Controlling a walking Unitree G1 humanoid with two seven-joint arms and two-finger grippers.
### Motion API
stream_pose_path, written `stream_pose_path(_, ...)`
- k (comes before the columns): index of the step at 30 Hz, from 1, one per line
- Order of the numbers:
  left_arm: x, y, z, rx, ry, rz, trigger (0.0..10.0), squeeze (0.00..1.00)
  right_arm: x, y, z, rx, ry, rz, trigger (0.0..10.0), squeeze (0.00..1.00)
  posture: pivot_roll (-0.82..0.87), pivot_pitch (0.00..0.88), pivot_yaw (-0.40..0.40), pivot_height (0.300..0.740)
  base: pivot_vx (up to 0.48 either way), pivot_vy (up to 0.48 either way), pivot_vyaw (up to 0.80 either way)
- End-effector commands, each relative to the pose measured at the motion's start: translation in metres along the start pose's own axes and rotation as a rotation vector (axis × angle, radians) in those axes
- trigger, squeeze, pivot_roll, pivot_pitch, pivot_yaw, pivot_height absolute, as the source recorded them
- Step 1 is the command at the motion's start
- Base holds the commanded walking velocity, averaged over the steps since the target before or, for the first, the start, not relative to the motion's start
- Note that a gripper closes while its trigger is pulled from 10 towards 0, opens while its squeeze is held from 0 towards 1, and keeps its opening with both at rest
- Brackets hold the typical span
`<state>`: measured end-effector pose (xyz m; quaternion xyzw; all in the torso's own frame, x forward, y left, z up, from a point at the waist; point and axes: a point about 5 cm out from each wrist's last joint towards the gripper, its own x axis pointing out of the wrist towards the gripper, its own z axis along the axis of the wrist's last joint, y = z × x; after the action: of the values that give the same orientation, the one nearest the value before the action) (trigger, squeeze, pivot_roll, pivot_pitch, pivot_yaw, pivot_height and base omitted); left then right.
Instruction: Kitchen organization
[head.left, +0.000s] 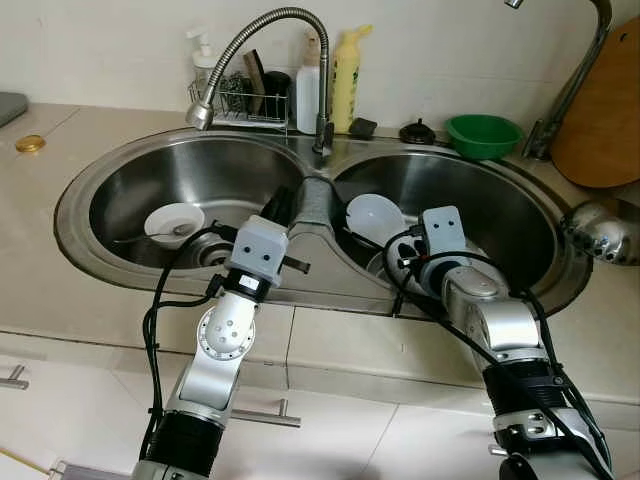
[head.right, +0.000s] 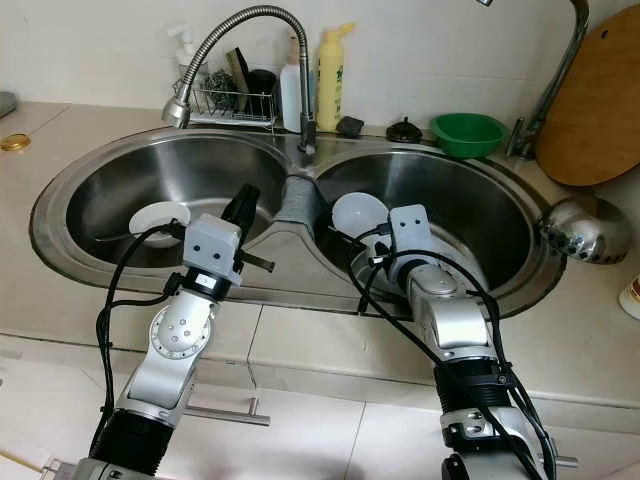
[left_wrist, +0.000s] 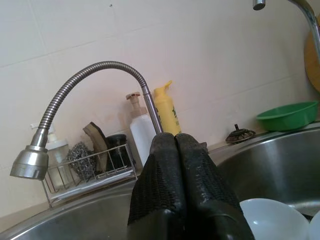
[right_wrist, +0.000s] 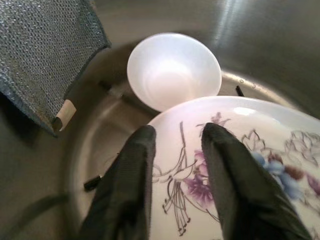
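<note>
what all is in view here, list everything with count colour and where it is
sink: 1, steel, two basins set in the beige counter
bowl with spoon: 1, white, left basin
plain bowl: 1, white, right basin
flowered plate: 1, white with purple and blue print, right basin, beside the plain bowl
cloth: 1, grey mesh, draped over the divider between basins
flexible tap: 1, steel, behind the divider
wire rack: 1, behind the left basin, holding scrubbers
yellow bottle: 1, by the wall
white bottle: 1, beside the yellow one
green bowl: 1, behind the right basin
wooden board: 1, leaning far right
left gripper: black, shut, over the divider
right gripper: black, open, over the flowered plate
</note>
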<state>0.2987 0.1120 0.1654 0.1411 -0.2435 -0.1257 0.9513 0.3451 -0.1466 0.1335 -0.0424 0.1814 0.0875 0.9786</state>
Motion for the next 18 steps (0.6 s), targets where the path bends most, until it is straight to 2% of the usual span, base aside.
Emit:
stream_pose_path(1,-0.001,-0.002,-0.002,0.001,0.016,-0.01,10.0,0.0,0.0,0.005,-0.02,0.023,0.085,0.012,10.0,1.0,-0.06,0.0,-0.042,0.74,0.0,0.0,0.0)
stream_pose_path(5,-0.001,-0.003,-0.002,-0.001,0.015,-0.012,10.0,0.0,-0.004,0.006,-0.007,-0.012,-0.037,0.006,10.0,1.0,-0.06,0.0,-0.042,0.74,0.0,0.0,0.0)
stream_pose_path(6,-0.001,-0.002,-0.002,-0.001,0.016,-0.011,10.0,0.0,-0.008,0.007,0.004,-0.044,-0.124,0.009,10.0,1.0,-0.06,0.0,-0.042,0.74,0.0,0.0,0.0)
stream_pose_path(8,-0.001,-0.002,-0.003,-0.003,0.018,-0.007,10.0,0.0,-0.017,0.012,0.021,-0.039,-0.262,0.052,10.0,1.0,-0.06,0.0,-0.042,0.74,0.0,0.0,0.0)
stream_pose_path(10,-0.002,-0.002,-0.003,-0.007,0.021,-0.005,10.0,0.0,-0.022,0.014,0.027,-0.057,-0.31,0.056,10.0,1.0,-0.07,0.0,-0.042,0.74,0.0,0.0,0.0)
stream_pose_path(14,-0.001,-0.003,-0.002,-0.049,0.015,-0.007,10.0,0.0,-0.038,0.022,0.04,-0.167,-0.457,0.06,10.0,1.0,-0.07,0.0,-0.041,0.74,0.0,0.0,0.0)
stream_pose_path(16,-0.001,-0.003,-0.002,-0.048,0.017,-0.007,10.0,0.0,-0.041,0.023,0.04,-0.175,-0.476,0.054,10.0,1.0,-0.07,0.0,-0.042,0.74,0.0,0.0,0.0)
stream_pose_path(18,0.0,-0.003,-0.003,-0.056,0.028,-0.004,10.0,0.0,-0.045,0.021,0.041,-0.215,-0.517,-0.001,10.0,1.0,-0.07,0.0,-0.042,0.74,0.0,0.0,0.0)
